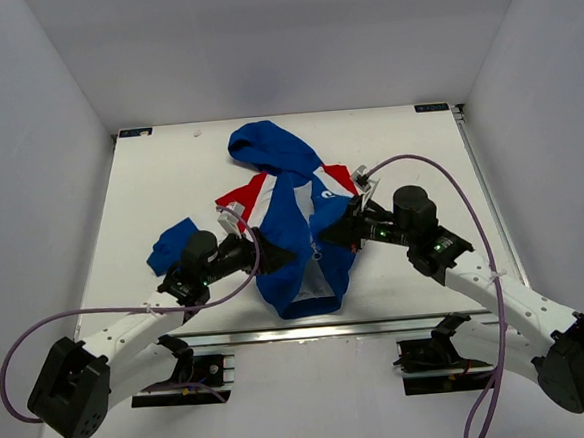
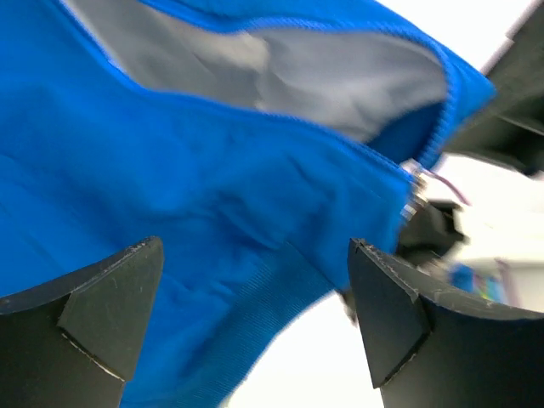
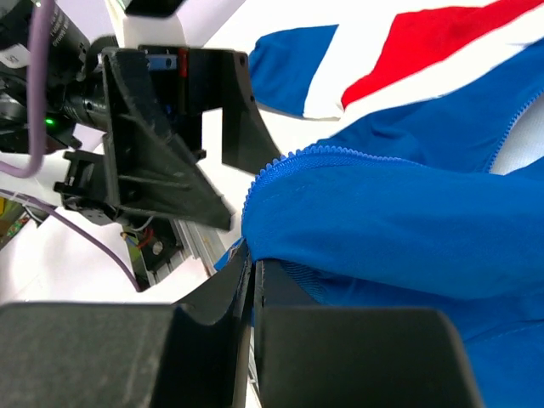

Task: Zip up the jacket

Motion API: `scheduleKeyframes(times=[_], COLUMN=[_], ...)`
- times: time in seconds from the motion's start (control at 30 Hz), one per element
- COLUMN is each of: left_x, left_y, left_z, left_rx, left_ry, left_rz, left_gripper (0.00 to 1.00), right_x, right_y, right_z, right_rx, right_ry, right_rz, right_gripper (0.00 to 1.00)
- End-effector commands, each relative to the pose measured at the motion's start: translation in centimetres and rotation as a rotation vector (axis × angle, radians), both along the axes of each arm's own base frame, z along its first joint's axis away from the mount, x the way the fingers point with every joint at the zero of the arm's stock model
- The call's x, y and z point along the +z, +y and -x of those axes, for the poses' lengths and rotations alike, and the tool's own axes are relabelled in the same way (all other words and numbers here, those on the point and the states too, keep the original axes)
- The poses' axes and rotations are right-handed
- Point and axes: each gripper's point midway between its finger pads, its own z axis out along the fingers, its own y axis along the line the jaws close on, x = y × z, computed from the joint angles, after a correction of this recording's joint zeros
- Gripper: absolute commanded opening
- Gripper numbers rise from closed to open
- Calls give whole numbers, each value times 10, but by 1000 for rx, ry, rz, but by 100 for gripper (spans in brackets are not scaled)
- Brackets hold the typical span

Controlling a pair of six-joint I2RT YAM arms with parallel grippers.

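On white table (image 1: 169, 177), jacket (image 1: 289, 231) pinched in right jaws

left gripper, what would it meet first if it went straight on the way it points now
The jacket: its blue front panel fills the space just ahead of the open left gripper. Depth is unclear, but nothing shows in front of the cloth.
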Motion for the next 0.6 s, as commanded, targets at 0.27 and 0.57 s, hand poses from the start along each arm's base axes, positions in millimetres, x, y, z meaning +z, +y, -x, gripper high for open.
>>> scheduleKeyframes(times=[0.27, 0.57], left_x=[40, 16], left_y=[-23, -28], left_z=[35, 35], left_rx=[-249, -275], left_ry=[-10, 69], left_rz=[250, 219], left_gripper=[98, 97], right_x=[-23, -19], right_y=[6, 9], right_z=[-9, -11], right_rx=[-46, -77], right_ry=[33, 52], right_rz=[-8, -48], right_gripper=[0, 0])
